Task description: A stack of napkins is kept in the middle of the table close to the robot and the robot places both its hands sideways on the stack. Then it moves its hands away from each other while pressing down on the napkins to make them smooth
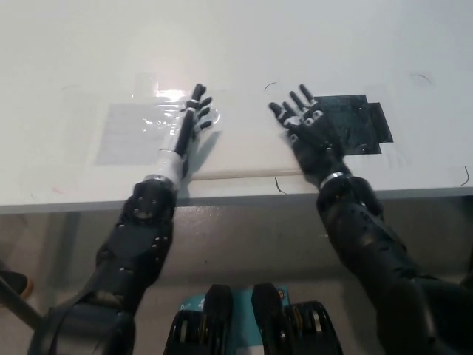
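White worktop (310, 44), seen steeply from above; its near edge runs across the lower middle of the view.

Stack of napkins (240, 151): white, pale against the white surface and hard to outline. It lies flat at the near edge, about mid-view, between the two hands. Its front edge shows as a faint thick line just inside the worktop's edge. A thin dark curl (thread or scratch, cannot tell) sits by that front edge towards the right.

Left hand (188, 122): turned on its side, edge down, fingers straight and a little fanned, pointing away from the robot. It holds nothing. It rests at the left end of the stack, where the napkins meet a clear, glossy plastic patch (133, 133) taped flat on the surface. Glare sits on the patch just left of the fingertips.

Right hand (310, 133): flat, back up, fingers spread wide and pointing away, slightly leftward. Holds nothing. It lies at the right end of the stack, its outer side overlapping the near-left corner of a black stepped-edge patch (362, 126) on the worktop.

The hands are well apart, with a bare stretch of napkin between them. Whether either palm presses down cannot be told.

Two small dark curls lie further back on the worktop, one beyond the right hand's fingers, one far right.
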